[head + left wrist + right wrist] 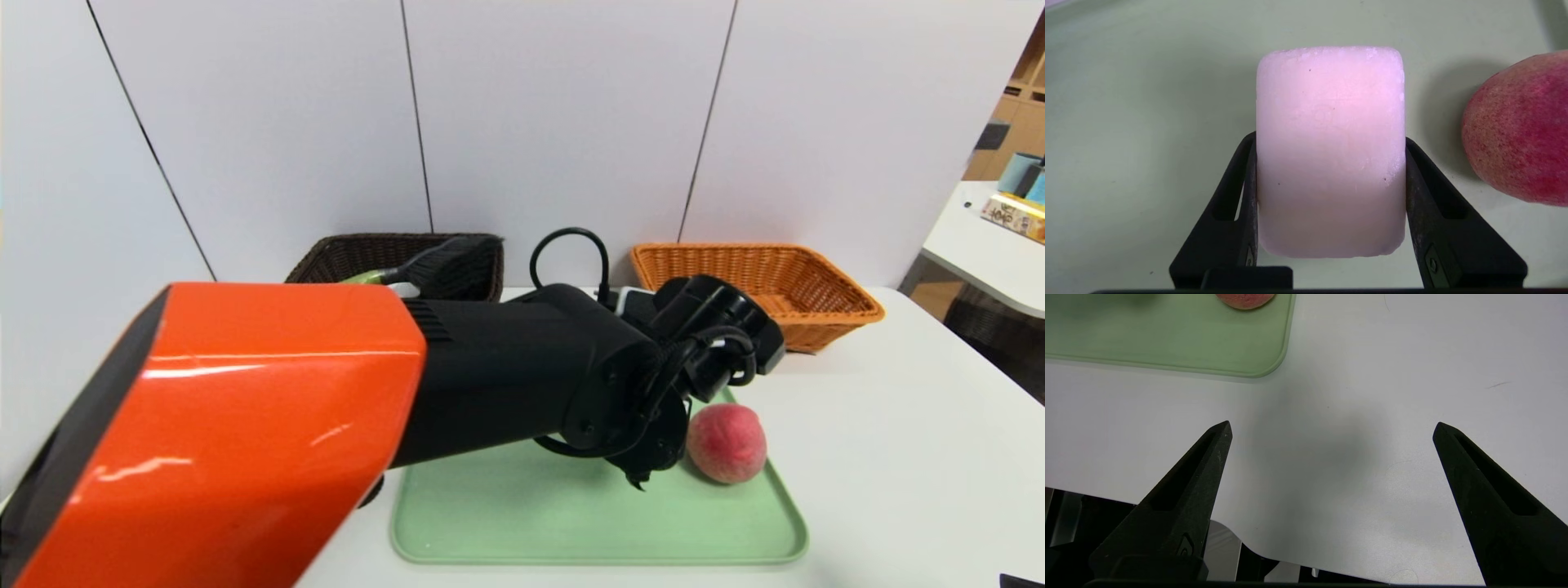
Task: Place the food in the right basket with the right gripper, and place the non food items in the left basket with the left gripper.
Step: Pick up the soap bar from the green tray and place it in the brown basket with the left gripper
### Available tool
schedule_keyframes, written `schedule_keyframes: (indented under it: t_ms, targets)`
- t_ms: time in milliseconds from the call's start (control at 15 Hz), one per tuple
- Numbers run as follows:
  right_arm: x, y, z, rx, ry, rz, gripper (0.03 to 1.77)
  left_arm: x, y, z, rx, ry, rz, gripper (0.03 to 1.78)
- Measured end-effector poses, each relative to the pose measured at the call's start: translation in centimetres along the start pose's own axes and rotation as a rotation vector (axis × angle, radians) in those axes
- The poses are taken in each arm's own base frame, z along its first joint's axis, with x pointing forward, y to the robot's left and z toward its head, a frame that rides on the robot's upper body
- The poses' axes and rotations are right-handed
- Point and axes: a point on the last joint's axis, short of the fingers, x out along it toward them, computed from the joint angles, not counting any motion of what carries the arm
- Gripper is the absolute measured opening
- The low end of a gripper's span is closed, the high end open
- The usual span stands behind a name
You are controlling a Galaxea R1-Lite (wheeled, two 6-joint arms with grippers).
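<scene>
My left gripper (1330, 139) is shut on the small white bar (1330, 102), a finger pressed to each long side, low over the green tray (571, 523). In the head view the left arm's wrist (645, 457) hides the bar. The peach (727, 443) lies on the tray just right of that gripper, close to it (1519, 130). The dark brown left basket (326, 257) at the back holds the green-handled brush (441, 265). The orange right basket (816, 286) stands at the back right. My right gripper (1332, 424) is open over bare table near the front edge.
The left arm's orange upper casing (229, 425) fills the lower left of the head view. White wall panels stand close behind the baskets. A second white table (980, 245) with small items stands off to the right. The tray's corner (1274, 363) lies ahead of the right gripper.
</scene>
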Motion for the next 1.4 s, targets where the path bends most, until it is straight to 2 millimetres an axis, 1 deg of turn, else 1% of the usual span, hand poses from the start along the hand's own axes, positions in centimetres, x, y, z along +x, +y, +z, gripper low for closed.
schedule_keyframes:
  t_ms: [133,267,333,467,667,800,1000,1133,1267,1400]
  targets:
    - [0.0,0.0,0.0,0.000,-0.001,0.001,1.70,-2.0,1.8,1.8,0.004,-0.034,0.001,0.99]
    - [-0.1,0.0,0.1,-0.001,-0.005,0.002,1.70,-4.2,4.5,4.1,0.023,-0.086,0.007,0.99]
    - [-0.1,0.0,0.1,-0.002,-0.006,0.002,1.70,-5.4,6.2,5.2,0.037,-0.108,0.009,0.99]
    - [-0.1,0.0,0.1,-0.002,-0.007,0.002,1.70,-7.5,10.3,7.3,0.067,-0.135,0.000,0.99]
    - [-0.1,0.0,0.1,-0.002,-0.009,0.003,1.70,-9.6,16.3,9.5,0.104,-0.171,-0.017,0.99]
    - [-0.1,0.0,0.1,-0.003,-0.009,0.003,1.70,-10.2,20.0,10.3,0.121,-0.192,0.010,0.99]
    - [-0.1,0.0,0.2,-0.003,-0.013,0.005,1.70,-10.4,25.4,11.3,0.140,-0.227,0.046,0.99]
    - [-0.3,0.1,0.4,-0.006,-0.022,0.007,1.70,-10.5,28.6,11.7,0.179,-0.257,0.046,0.99]
    - [-0.4,0.1,0.6,-0.009,-0.032,0.015,1.70,-10.0,31.5,11.9,0.238,-0.284,0.040,0.99]
    - [-0.4,0.1,0.7,-0.011,-0.034,0.017,1.70,-8.7,33.4,11.9,0.301,-0.284,0.052,0.99]
